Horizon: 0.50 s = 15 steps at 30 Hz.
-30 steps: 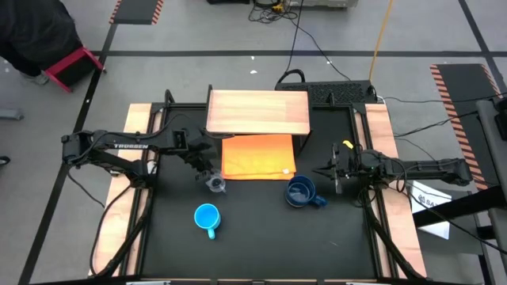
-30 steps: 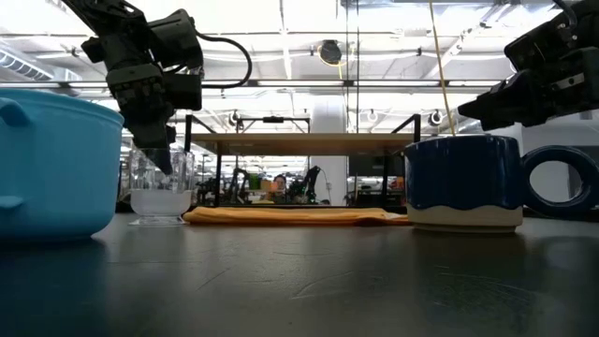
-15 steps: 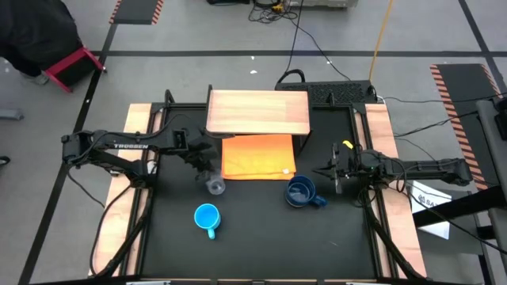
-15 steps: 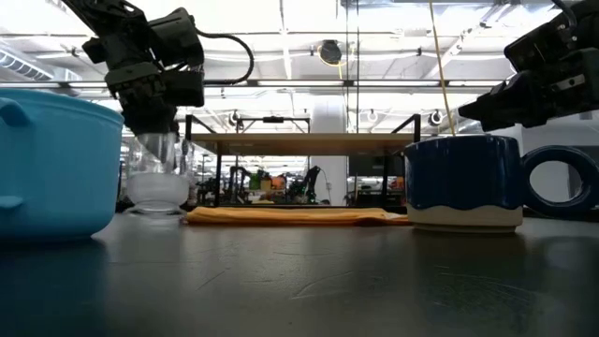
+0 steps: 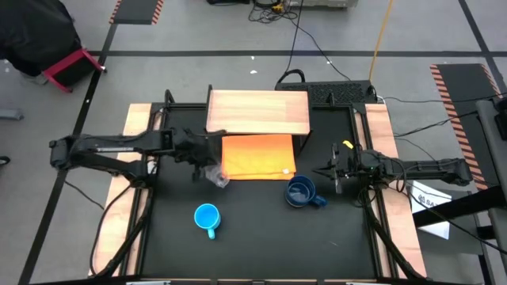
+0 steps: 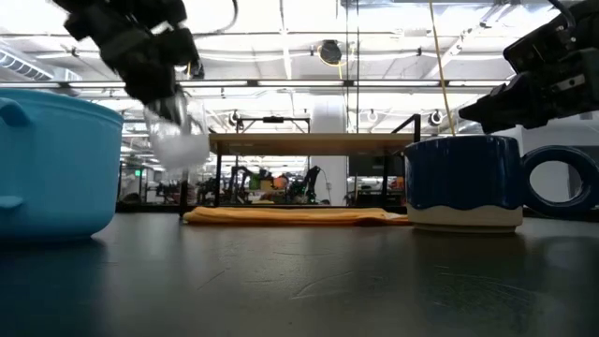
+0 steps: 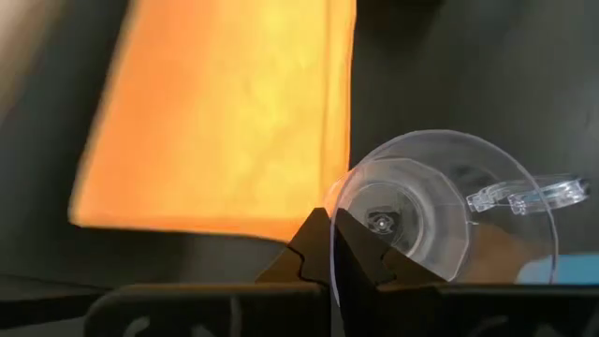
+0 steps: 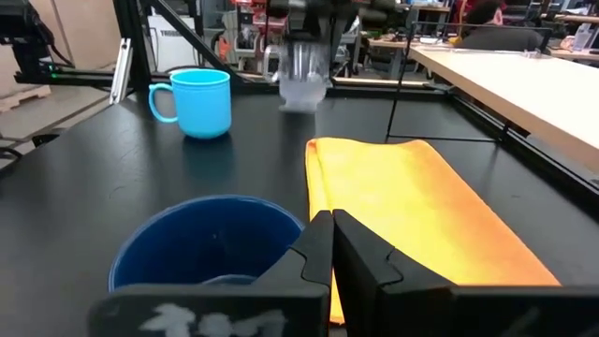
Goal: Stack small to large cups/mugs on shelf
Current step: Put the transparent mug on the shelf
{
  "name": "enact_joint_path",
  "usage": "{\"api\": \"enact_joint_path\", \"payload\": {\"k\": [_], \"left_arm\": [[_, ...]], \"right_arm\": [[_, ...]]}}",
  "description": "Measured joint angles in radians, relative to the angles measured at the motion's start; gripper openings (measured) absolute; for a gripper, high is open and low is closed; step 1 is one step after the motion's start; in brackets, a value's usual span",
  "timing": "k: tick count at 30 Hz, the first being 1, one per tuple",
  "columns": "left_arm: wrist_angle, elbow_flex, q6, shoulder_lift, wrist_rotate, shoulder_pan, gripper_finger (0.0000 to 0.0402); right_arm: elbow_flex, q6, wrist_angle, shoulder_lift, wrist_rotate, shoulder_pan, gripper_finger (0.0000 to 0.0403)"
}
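The left gripper (image 5: 207, 168) has its jaws pinched together on the rim of the clear glass cup (image 5: 216, 176), and the cup hangs off the table, tilted, as the low view shows (image 6: 178, 140). From the left wrist, the cup's open mouth faces the camera just beyond the fingertips, one wall caught between them (image 7: 440, 211). Beside the jaws, toward the table's middle, lies the orange cloth (image 5: 258, 156), its near edge just next to the lifted cup; whether glass overlaps cloth from above I can't quite tell.

Past the cloth stands the shelf (image 5: 257, 112), a light-wood board on a black frame, its top bare. The light-blue mug (image 5: 207, 217) sits on the black table (image 5: 261, 237), well clear of the left jaws, nearer the front edge, handle pointing forward.

The right gripper (image 5: 334, 176) waits on the far side with its jaws closed on nothing. To the left of its fingertips stands the dark-blue mug (image 5: 300, 192), upright, its mouth open below the jaws in the right wrist view (image 8: 211, 248), close to them but apart. From there the cloth (image 8: 412, 206) runs alongside the mug, and the held cup shows farther off.
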State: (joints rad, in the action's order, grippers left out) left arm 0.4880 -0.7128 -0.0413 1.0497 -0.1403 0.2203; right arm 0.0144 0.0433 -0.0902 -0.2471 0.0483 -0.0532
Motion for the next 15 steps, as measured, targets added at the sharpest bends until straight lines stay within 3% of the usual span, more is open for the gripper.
{"api": "enact_joint_path", "payload": {"k": [7,15], "left_arm": [[0.06,0.0,0.025,-0.203,0.093,0.0,0.0001],[0.146,0.0,0.072,-0.302,0.172,-0.017,0.0001]], "right_arm": [[0.0,-0.006,0.0,0.0,0.0,0.0,0.0],[0.0,-0.006,-0.001,0.0,0.0,0.0,0.0]]}}
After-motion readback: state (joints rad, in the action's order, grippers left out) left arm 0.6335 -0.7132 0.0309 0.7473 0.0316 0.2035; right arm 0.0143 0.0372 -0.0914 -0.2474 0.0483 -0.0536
